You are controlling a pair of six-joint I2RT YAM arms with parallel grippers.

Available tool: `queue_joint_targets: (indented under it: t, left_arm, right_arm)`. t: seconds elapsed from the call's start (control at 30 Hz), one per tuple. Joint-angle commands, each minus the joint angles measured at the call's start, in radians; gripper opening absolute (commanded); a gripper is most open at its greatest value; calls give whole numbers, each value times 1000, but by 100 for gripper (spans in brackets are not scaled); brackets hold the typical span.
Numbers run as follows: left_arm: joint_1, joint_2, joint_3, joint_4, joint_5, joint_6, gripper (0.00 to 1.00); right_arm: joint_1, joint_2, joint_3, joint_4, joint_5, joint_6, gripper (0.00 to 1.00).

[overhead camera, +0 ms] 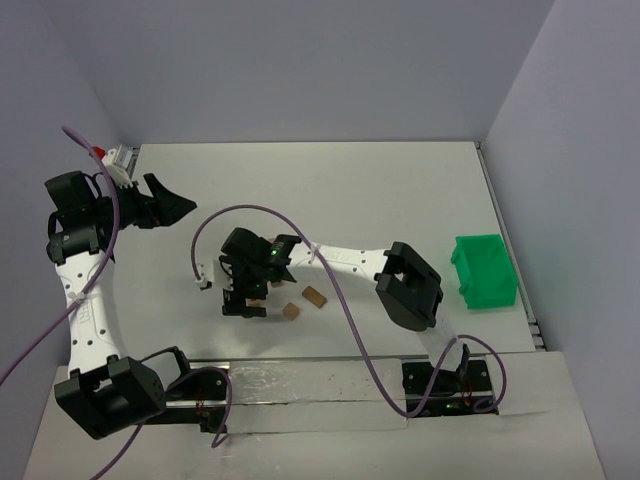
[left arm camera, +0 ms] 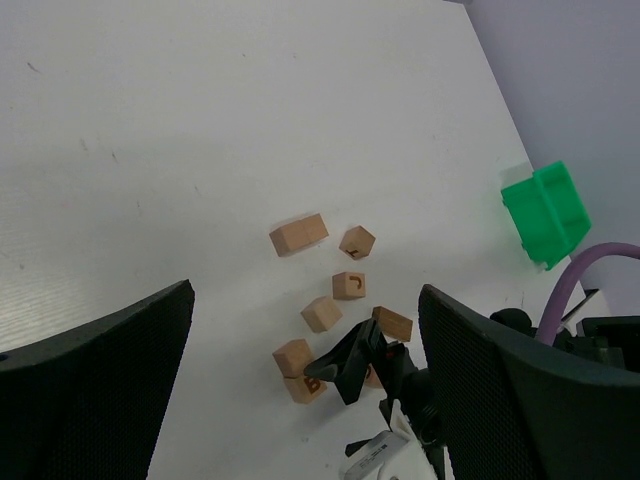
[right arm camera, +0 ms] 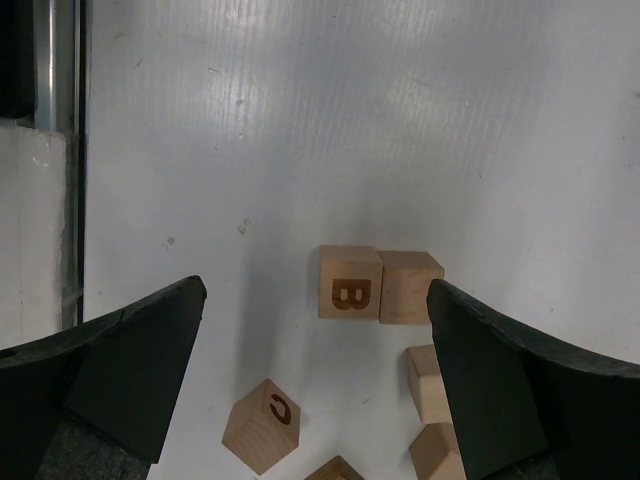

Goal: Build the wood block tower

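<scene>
A white table (overhead camera: pixel 400 190) lies under the right gripper (overhead camera: pixel 245 305), with a metal rail (overhead camera: pixel 300 385) along its edge near that gripper. Plain pale blue-grey walls (overhead camera: pixel 300 60), at the back and both sides, stand well apart from it. Even light leaves a soft sheen on the table.

Matt pale wood blocks (right arm camera: pixel 350 283), smooth green plastic bin (overhead camera: pixel 490 295), matt white table (overhead camera: pixel 350 190)

The left gripper (left arm camera: pixel 305 292) shows its two dark fingers spread wide at the lower corners. Between them, wooden blocks (left arm camera: pixel 322 313) lie scattered on the white table (left arm camera: pixel 200 120), some lettered. The right gripper (left arm camera: pixel 357 368) hangs over the lowest ones. A green bin (left arm camera: pixel 545 212) sits at the right edge.
</scene>
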Motion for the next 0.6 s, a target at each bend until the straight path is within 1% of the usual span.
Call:
queue_joint_targets:
  t: [0.0,0.2,0.57]
  left_arm:
    - [7,-30,16,54,27,-6,99]
    - [8,-17,7,62,27,-7,99]
    - [9,-2,-15,71,21,0,99]
  right_arm:
    - [-32,28,21,39,-68,-52,100]
    - [-58,78,63,-15,-75,-110,100]
    - [-87,148,124,-46,-75,-123,100]
